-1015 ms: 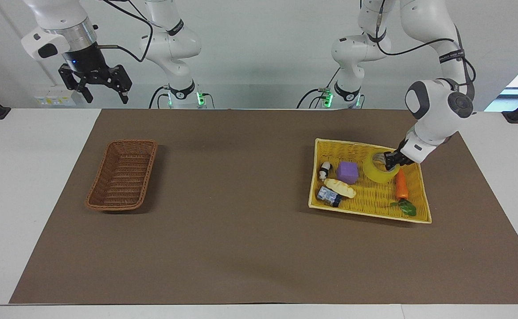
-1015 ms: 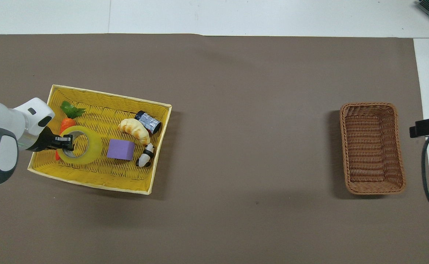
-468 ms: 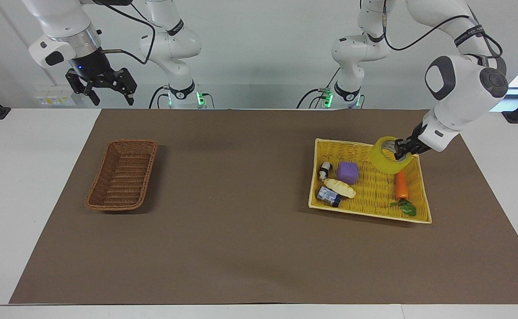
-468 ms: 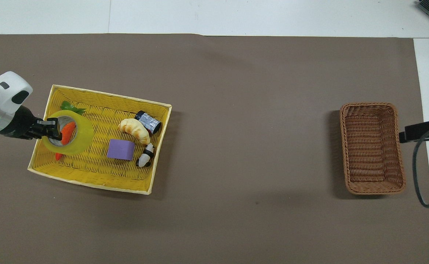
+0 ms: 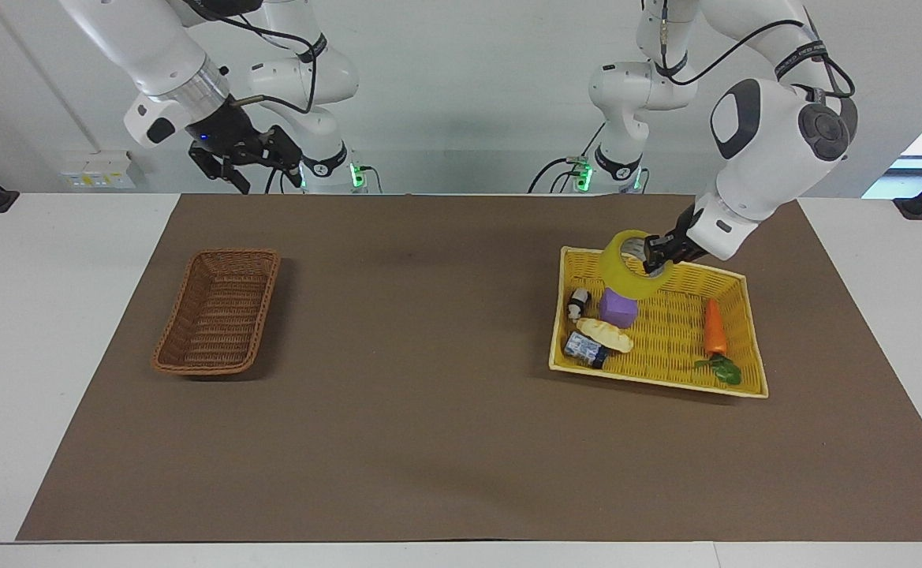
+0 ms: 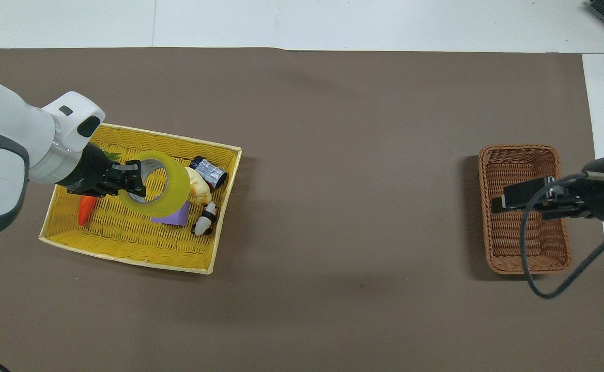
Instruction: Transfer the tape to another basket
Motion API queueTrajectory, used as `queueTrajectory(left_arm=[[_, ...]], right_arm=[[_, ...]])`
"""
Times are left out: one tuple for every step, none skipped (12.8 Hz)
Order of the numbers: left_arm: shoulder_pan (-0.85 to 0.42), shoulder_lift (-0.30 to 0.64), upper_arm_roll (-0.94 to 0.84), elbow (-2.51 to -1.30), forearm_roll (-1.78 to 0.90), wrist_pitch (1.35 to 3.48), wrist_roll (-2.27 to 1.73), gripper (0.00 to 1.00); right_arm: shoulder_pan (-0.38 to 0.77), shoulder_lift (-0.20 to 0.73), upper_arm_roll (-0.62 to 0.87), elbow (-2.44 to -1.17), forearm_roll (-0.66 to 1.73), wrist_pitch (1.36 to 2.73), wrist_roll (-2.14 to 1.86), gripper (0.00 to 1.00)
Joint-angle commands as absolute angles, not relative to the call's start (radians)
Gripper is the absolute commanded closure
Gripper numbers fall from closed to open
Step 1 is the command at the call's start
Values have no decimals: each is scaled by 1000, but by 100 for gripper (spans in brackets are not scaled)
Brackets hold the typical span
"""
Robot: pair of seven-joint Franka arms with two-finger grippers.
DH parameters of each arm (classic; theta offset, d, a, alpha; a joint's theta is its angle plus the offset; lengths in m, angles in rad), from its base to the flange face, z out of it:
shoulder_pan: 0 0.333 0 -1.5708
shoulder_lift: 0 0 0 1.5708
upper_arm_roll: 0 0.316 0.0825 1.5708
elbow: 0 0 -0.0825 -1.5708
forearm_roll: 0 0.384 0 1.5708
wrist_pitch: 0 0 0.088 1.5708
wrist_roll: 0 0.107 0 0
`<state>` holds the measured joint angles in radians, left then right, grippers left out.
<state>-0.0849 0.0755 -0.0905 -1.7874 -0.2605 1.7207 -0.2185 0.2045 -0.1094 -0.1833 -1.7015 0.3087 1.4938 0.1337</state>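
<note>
i have the tape (image 5: 628, 264) pinched by its wall in my left gripper (image 5: 655, 259), fingers clamped through the ring, and it hangs clear of the weave over the yellow tray (image 5: 733, 385), above the purple cube (image 5: 617, 308). so the pickup looks done; the whole carry is left, since the basket (image 5: 218, 312) sits well apart at the right arm's end of the table, with nothing in it. my right gripper (image 5: 249, 164) is up in the air with its fingers spread wide, holding nothing; from overhead it covers part of that basket.

the tape is a wide, smooth, glossy yellow hoop with a pale inner core, stiff enough to hang tilted from one pinch point. the basket is dark brown wicker, narrow and rectangular with sloping ribbed sides. the tray is a flatter, bright yellow weave with a pale rim. lying in it are a soft-looking cube, an orange carrot (image 5: 713, 328) with green leaves, a pale croissant (image 5: 604, 334), a small printed can (image 5: 584, 349) and a little black-and-white panda figure (image 5: 579, 302).
</note>
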Motion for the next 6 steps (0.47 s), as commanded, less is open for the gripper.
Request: queueTrajectory(left_arm=[[-133,68,-80,-1796,-386,1726,-221,100],[-153,67,-81,-1802,-429,1739,-219,100],[-196,67,-80,-1815,-474,1762,-219,100],[-225,67,-80,-1831,-518,1793,-219,100],[-268,67,-80,-1839,-553,1824,-221,100],[-300,72,-80,-1841,-598,1844,-221,100]], right_arm=[[212,-137,-180,-1772,429,1508,182,0],[219,-137,-179,-1793,477,1531,192,0],[225,-137,-179,-1810,517,1557,193,0],[256,-135,-179,-1822,537,1578,201,0],[277,-137,-179,-1838,554,1600,227,0],[316,-138,-179,-1853,578,1626,262,0]])
